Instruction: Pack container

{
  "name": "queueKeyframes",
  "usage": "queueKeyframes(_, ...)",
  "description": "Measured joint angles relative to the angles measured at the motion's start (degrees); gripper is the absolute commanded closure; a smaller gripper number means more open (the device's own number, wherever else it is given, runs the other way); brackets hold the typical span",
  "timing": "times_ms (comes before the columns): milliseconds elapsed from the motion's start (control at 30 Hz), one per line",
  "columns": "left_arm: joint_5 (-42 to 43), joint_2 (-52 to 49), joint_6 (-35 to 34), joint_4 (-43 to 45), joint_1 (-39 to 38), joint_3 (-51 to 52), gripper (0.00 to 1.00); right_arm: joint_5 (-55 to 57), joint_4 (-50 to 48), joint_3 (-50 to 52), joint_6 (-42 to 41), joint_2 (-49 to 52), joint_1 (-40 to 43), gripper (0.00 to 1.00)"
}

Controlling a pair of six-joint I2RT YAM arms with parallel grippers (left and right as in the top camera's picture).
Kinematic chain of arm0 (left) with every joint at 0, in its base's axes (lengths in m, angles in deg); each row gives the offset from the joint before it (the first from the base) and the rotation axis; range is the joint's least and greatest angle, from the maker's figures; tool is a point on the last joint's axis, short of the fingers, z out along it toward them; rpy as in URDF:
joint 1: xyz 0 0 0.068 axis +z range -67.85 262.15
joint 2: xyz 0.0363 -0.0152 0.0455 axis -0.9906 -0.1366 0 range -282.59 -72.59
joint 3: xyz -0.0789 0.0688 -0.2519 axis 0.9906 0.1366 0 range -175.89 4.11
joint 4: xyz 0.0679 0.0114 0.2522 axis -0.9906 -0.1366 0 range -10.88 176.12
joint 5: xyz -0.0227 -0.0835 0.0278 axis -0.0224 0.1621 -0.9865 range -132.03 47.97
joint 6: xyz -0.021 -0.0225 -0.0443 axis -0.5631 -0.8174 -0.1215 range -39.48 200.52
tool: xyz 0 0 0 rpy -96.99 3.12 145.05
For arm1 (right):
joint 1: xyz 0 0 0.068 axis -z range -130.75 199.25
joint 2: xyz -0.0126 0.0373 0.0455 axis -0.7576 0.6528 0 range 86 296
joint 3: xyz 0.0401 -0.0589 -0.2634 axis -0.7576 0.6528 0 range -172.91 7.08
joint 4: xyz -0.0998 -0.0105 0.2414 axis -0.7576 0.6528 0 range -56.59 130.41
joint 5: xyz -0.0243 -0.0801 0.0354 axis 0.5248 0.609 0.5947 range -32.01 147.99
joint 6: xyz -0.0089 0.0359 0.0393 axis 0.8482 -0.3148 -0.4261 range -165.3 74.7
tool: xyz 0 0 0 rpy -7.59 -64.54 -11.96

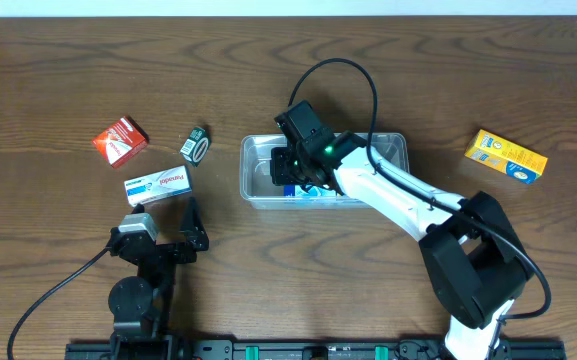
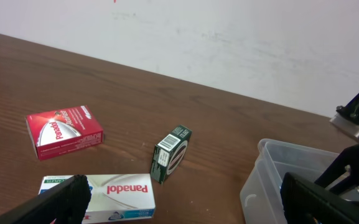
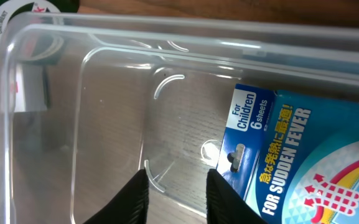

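Right under right gripper [image 3: 178,196]: container [image 3: 167,31]. Fingers [image 3: 135,199] bit apart, holding nothing. Blue box [image 3: 291,162] lies inside container, at 3 o'clock from fingers, wrist view.

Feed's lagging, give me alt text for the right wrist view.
A blue fever-sheet box lies inside the clear container, at the right of the frame. The right gripper hangs above its bare floor, jaws apart and empty. A green box shows beyond the top-left corner.
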Motion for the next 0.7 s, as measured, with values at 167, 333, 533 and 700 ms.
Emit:
queueKeyframes(167, 0.0, 0.0, 0.0, 0.0, 0.0, 0.0, 0.02, 0.0, 0.0, 0.0, -0.5, 2.1, 0.0, 0.6)
queueKeyframes(333, 0.0, 0.0, 0.0, 0.0, 0.0, 0.0, 0.02, 0.0, -0.5, 0.0, -0.9, 3.3, 0.0, 0.59)
queueKeyframes(533, 0.0, 0.0, 0.0, 0.0, 0.0, 0.0, 0.02, 0.0, -0.5, 0.0, -1.1, 3.3, 0.0, 0.56)
queueKeyframes(700, 0.0, 0.0, 0.0, 0.0, 0.0, 0.0, 0.02, 0.0, -0.4, 0.0, -1.5, 3.3, 0.0, 0.39)
